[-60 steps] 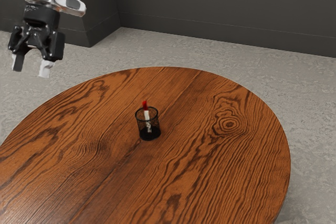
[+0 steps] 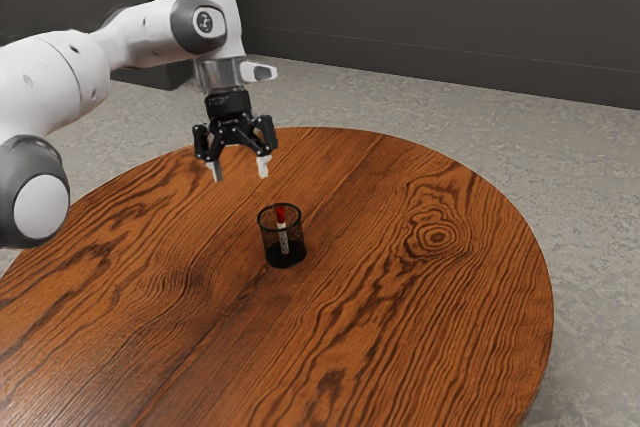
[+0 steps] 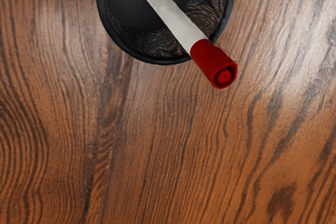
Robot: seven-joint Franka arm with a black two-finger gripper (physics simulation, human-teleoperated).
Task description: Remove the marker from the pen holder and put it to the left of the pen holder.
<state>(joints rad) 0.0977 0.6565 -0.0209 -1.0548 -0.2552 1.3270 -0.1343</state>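
Note:
Up and toward the exterior view's left from the pen holder, my gripper (image 2: 240, 173) hangs open above the table, nothing between its fingers. The black mesh pen holder (image 2: 268, 238) stands upright on the wood. Inside it is the marker (image 2: 284, 238), white with a red cap. Seen from above in the wrist view, the marker (image 3: 173, 17) leans in the pen holder (image 3: 157, 61), its red cap (image 3: 210, 60) up and over the rim. Holder and marker are below my hand, apart from the fingers.
The round wooden table (image 2: 400, 327) has its curved edge on the exterior view's right. Grey floor (image 2: 590, 217) surrounds it, with a dark wall (image 2: 450, 17) behind.
My arm has swung toward the exterior view's right and now hangs much closer to the pen holder. The marker's red cap sits lower at the rim, and its lean has shifted.

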